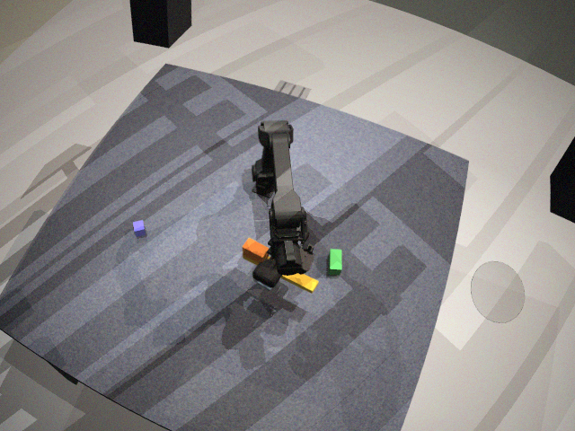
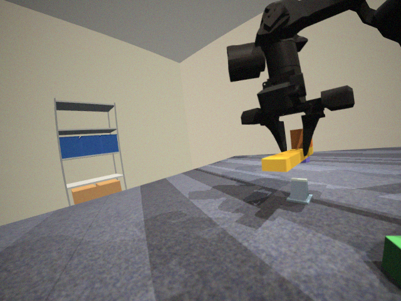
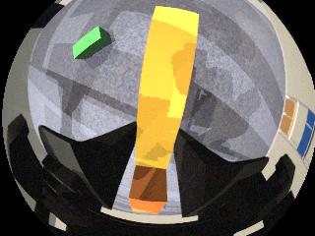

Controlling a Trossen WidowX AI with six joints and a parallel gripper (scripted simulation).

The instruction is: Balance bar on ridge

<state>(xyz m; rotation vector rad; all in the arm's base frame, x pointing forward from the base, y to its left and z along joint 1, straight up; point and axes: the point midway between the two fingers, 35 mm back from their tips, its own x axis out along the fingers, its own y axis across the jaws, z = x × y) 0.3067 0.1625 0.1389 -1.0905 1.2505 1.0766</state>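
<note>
The gripper [image 2: 294, 149] is clamped on the bar [image 2: 284, 160], fingers [image 2: 278, 132] pointing down, one on each long side. The bar hangs in the air, roughly level, clear of the table [image 2: 194, 246]. Its long axis runs across the fingers' closing line: the yellow part [image 3: 167, 73] reaches away from the wrist camera, the orange end [image 3: 149, 191] sits back under the palm. From above, the orange end [image 1: 255, 247] shows on one side of the gripper and the yellow end [image 1: 303, 281] on the other. The ridge [image 2: 299, 190] stands on the table just below the bar, not touching it. A green block [image 1: 335, 259] lies near, a purple cube [image 1: 138, 227] well apart. The table is a mottled grey-blue. Beige walls [image 2: 97, 81] enclose the room; a shelf [image 2: 60, 142] stands far off.
</note>
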